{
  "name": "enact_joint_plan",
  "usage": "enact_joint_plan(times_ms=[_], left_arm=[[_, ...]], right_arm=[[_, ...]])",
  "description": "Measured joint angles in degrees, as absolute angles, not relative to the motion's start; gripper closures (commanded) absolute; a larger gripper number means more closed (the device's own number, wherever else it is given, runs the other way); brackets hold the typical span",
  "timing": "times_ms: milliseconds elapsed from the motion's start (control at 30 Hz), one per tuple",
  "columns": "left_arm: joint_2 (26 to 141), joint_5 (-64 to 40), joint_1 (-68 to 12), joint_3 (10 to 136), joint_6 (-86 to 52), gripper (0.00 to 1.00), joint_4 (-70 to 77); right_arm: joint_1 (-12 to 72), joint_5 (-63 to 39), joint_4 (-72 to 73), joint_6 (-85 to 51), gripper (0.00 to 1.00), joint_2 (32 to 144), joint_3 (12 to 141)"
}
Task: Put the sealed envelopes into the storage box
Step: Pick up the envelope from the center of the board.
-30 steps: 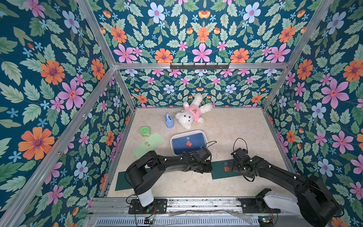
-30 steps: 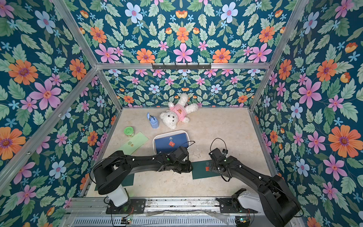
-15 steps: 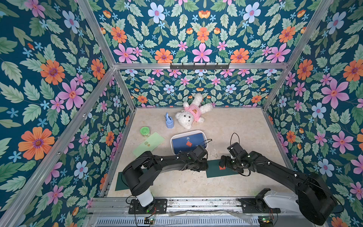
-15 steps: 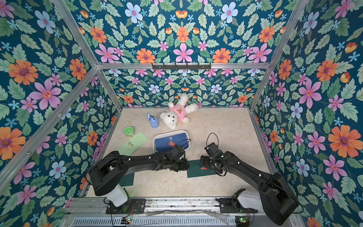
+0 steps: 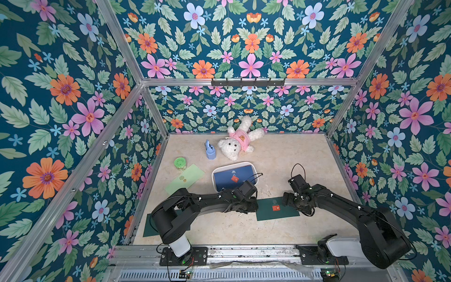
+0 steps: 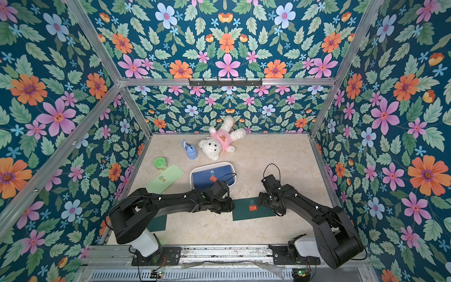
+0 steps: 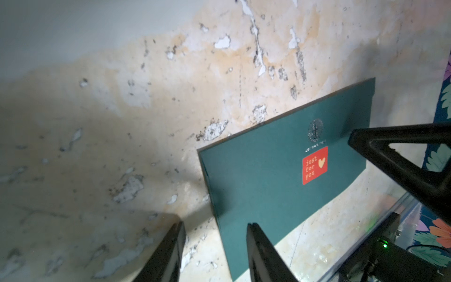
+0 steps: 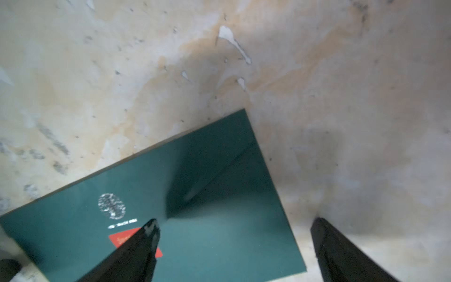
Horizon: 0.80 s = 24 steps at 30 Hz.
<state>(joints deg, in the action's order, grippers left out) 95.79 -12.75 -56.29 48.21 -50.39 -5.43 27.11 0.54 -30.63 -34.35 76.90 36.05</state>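
Note:
A dark green envelope (image 5: 277, 210) (image 6: 253, 210) with a red seal sticker lies on the table between my two grippers. My left gripper (image 5: 255, 206) (image 7: 214, 225) is open at its left short edge, which runs between the two fingers. My right gripper (image 5: 286, 199) (image 8: 234, 221) is open wide at the other end: one finger is over the envelope (image 8: 195, 195), the other past its edge over bare table. The white storage box (image 5: 254, 171) behind holds a navy envelope (image 5: 227, 174). A light green envelope (image 5: 185, 179) lies to the left. Another dark green envelope (image 5: 149, 227) shows under the left arm.
A green-lidded round jar (image 5: 180, 163) stands by the left wall. A small blue bottle (image 5: 210, 151) and a white teddy bear (image 5: 238, 142) in a pink shirt lie at the back. Flowered walls close in three sides.
The right gripper has moved left and slightly back, and the dark green envelope has slid left with it, up to the left gripper. The left arm has barely shifted.

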Motion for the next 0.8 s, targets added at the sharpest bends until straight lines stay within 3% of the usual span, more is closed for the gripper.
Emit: enact_joint_plan(times_ms=[800], left_arm=[[99.7, -16.4, -56.2, 48.9, -50.0, 0.51, 2.6]], right_arm=[[35.2, -2.1, -20.4, -31.6, 0.01, 74.1, 31.9]])
